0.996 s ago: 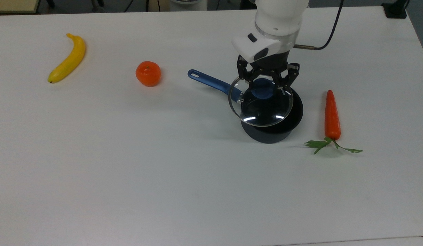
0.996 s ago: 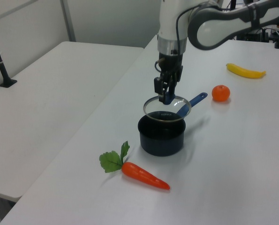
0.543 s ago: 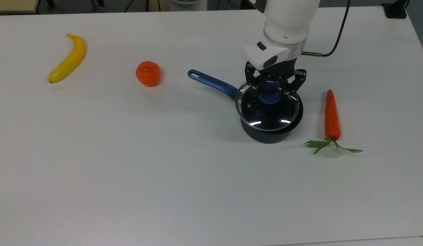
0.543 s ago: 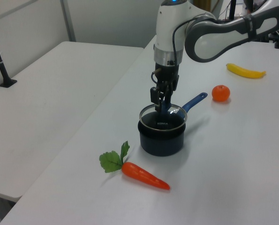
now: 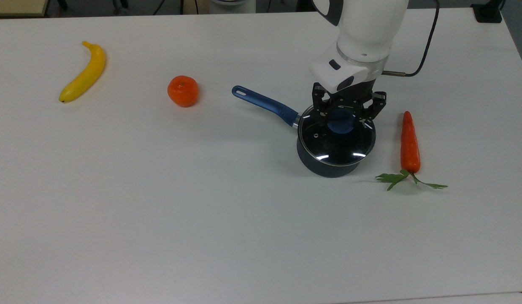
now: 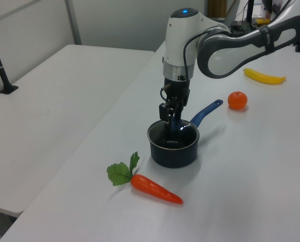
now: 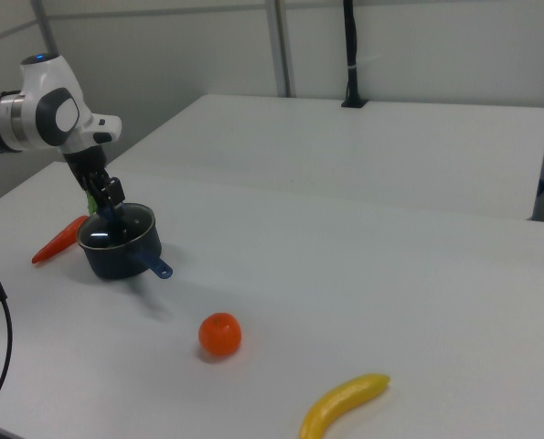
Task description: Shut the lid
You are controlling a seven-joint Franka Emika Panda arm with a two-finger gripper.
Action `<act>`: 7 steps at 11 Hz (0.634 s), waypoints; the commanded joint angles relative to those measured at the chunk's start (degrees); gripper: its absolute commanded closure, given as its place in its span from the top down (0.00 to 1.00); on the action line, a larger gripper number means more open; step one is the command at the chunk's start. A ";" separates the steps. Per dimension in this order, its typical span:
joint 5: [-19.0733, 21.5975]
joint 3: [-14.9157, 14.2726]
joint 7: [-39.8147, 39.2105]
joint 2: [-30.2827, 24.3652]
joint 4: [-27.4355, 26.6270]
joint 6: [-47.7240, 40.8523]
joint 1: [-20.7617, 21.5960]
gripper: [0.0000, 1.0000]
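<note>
The round glass lid [image 5: 334, 148] with its metal rim lies level on the dark pot [image 5: 328, 169], covering the opening. My gripper [image 5: 343, 119] stands straight above it, shut on the lid's blue knob [image 5: 341, 123]. The pot's blue handle [image 5: 265, 103] points toward the top view's left. In the left view the gripper [image 6: 169, 119] reaches down onto the lid [image 6: 174, 137] resting on the pot [image 6: 174, 154]. From the right view the gripper [image 7: 111, 208] meets the lid [image 7: 118, 229] on top of the pot [image 7: 116, 258].
A carrot [image 5: 409, 141] lies close to the pot on the top view's right. An orange [image 5: 182, 90] and a banana [image 5: 83, 72] lie further to the top view's left. A black cable [image 5: 425, 55] trails from the arm over the white table [image 5: 201, 211].
The gripper has carried the lid toward the top view's right and down. The lid went from hanging off-centre above the pot to sitting level on its rim.
</note>
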 commanded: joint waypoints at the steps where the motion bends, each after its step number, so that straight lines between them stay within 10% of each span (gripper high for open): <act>1: -1.39 -0.80 1.51 0.56 1.00 1.34 0.83 0.45; 3: -1.39 -0.71 1.51 1.17 1.00 1.26 0.92 0.59; 4: -1.39 -0.71 1.51 1.26 0.91 1.17 0.92 0.91; 7: -1.30 -0.88 1.42 -0.58 0.91 0.56 0.66 1.00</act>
